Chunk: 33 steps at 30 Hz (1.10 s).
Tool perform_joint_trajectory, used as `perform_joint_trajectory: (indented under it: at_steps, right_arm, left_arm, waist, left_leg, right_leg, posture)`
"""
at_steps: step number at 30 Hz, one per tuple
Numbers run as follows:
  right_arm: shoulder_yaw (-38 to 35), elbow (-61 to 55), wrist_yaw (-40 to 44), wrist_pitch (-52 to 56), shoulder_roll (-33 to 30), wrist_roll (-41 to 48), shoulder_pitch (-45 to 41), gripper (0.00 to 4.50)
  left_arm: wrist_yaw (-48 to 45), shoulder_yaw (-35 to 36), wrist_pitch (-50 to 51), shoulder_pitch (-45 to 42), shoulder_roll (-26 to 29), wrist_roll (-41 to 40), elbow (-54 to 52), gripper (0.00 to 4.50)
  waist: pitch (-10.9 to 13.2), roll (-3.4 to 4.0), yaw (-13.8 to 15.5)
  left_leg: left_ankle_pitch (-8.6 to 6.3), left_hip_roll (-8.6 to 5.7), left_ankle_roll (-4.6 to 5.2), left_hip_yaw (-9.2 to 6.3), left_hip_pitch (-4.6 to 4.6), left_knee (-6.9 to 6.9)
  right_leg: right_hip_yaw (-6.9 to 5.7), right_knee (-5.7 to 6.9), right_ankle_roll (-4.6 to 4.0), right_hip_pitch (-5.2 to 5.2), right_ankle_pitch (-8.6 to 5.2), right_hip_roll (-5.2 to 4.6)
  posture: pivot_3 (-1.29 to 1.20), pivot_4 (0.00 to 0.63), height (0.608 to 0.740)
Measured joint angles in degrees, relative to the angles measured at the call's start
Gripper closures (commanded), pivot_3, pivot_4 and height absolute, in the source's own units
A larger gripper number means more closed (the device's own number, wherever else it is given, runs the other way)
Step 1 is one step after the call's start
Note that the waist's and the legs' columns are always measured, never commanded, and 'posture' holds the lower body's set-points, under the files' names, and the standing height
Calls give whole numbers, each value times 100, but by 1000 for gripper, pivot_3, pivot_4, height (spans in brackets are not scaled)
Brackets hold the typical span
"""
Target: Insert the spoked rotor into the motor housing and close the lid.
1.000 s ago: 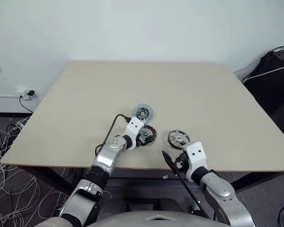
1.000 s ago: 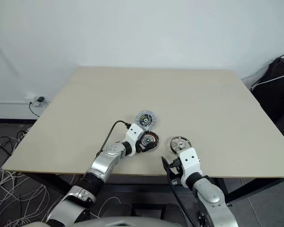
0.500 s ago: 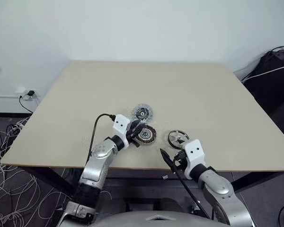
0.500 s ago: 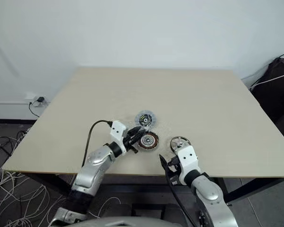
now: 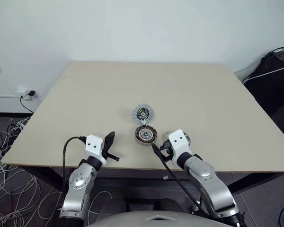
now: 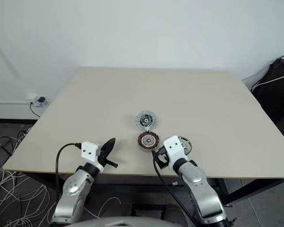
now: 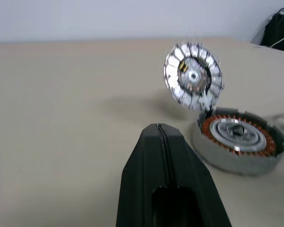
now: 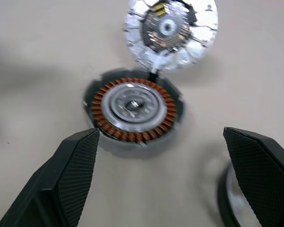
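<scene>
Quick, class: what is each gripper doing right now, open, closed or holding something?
Left gripper: jaws closed, holding nothing.
Right gripper: jaws wide open, holding nothing, hovering beside the disc with copper windings.

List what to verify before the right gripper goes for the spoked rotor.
1. Right gripper open: ok.
2. Right gripper lined up on the spoked rotor: not ok; it frames the copper winding disc, with the rotor off to one side.
3. Rotor lying free on the table: ok, though the right hand partly hides it.
4. Left gripper shut and apart from the parts: ok.
5. Motor housing unobstructed: ok.
6. Rotor inserted: not ok.
</scene>
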Motion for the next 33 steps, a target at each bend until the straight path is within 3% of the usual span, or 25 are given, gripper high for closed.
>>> perform_joint_trajectory:
  at_steps: [6,7,9,21,33]
  right_arm:
    - [188,462,1,179,217,-75,-777,0]
    - [245,552,6,182,256,-86,-898,187]
    - [379,756,20,180,319,-146,-1118,652]
    - [681,1984,105,80,568,-412,-1799,4476]
    - [731,2582,101,-71,839,-573,-2215,4476]
  left_arm:
    - [53,-59,4,274,-58,-41,-87,4494]
    - [79,-70,8,278,-70,-42,-111,4500]
    - [130,-82,21,282,-101,-42,-134,4500]
    - [92,-216,-103,463,-54,-65,-204,4500]
    - [-260,-398,-212,492,298,-17,-238,4500]
  waist:
    - [2,2,-22]
    - [1,1,-23]
    - [1,3,-28]
    - [4,8,-86]
    - [8,17,-157]
  left_leg:
    - [1,1,-1,0,0,0]
    - [1,1,-2,0,1,0]
    - [1,0,-2,0,0,-1]
    - [8,-3,-18,0,-1,-1]
    - [12,-5,-26,0,-1,-2]
  right_leg:
    - [-2,2,0,-1,0,2]
    - [-3,2,0,-1,0,3]
    - [-3,2,-1,-2,0,4]
    - [-2,2,-4,-3,-1,3]
    - [-2,4,-5,-4,-1,4]
  posture:
    - [0,0,740]
    - [0,0,740]
    - [0,0,740]
    - [0,0,740]
    - [0,0,740]
